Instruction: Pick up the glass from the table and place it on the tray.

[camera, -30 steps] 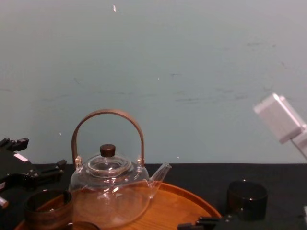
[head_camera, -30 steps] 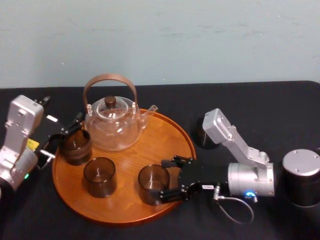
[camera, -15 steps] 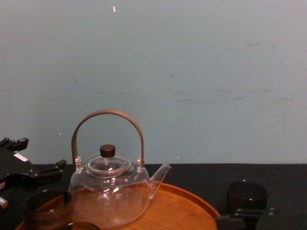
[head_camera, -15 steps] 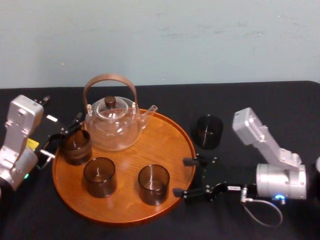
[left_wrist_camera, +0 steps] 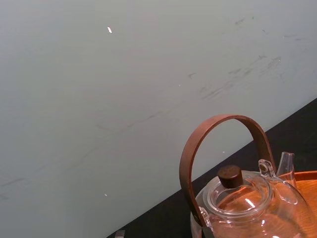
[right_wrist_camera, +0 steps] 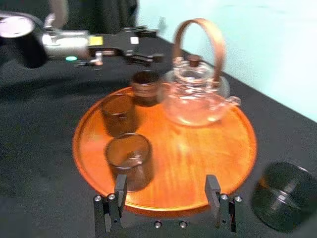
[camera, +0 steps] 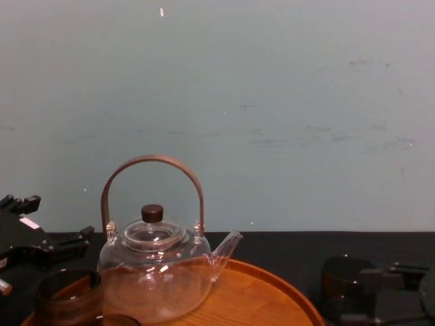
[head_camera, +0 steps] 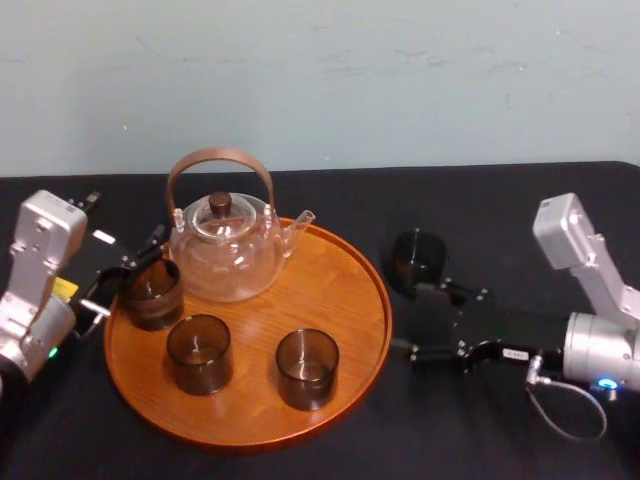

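The round wooden tray (head_camera: 345, 290) carries three smoky glasses: one at the front right (head_camera: 307, 368), one at the front left (head_camera: 199, 353) and one at the rear left (head_camera: 153, 293). Another glass (head_camera: 418, 258) stands on the black table just right of the tray, also seen in the right wrist view (right_wrist_camera: 285, 196) and the chest view (camera: 345, 280). My right gripper (head_camera: 418, 322) is open and empty, off the tray's right rim, just in front of that table glass. Its fingers (right_wrist_camera: 120, 191) face the tray. My left gripper (head_camera: 125, 272) is open beside the rear-left glass.
A clear glass teapot (head_camera: 228, 248) with an arched brown handle stands at the back of the tray, also in the left wrist view (left_wrist_camera: 247, 198). Black tabletop (head_camera: 480, 430) stretches right and in front of the tray. A pale wall rises behind the table.
My right gripper has drawn back to the right, off the tray, leaving the front-right glass standing there. The left arm has not moved.
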